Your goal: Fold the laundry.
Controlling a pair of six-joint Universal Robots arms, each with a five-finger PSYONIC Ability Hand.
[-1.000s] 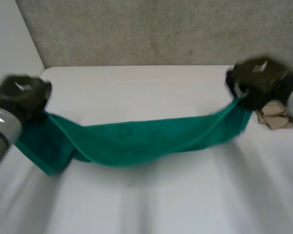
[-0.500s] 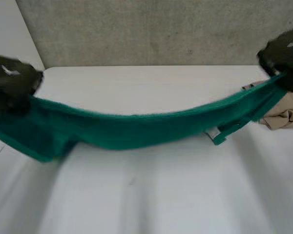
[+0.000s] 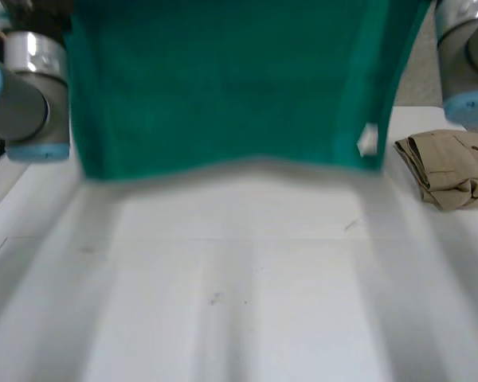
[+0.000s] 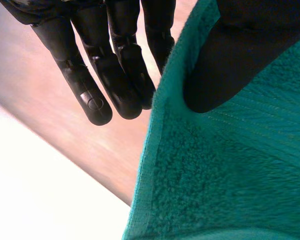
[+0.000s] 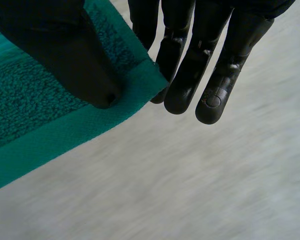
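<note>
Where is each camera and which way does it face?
Head view: between and behind the arms, looking down at the white table; left arm and right arm show.
Left wrist view: along the left hand, which pinches the green towel's edge.
Right wrist view: along the right hand, pinching the towel's corner.
All three share the towel.

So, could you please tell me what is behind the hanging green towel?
The green towel hides whatever is behind it. Bare white table shows below its hem, and a folded beige garment lies beside it.

Lab, white table (image 3: 239, 310), grey robot arms (image 3: 33, 94)
</note>
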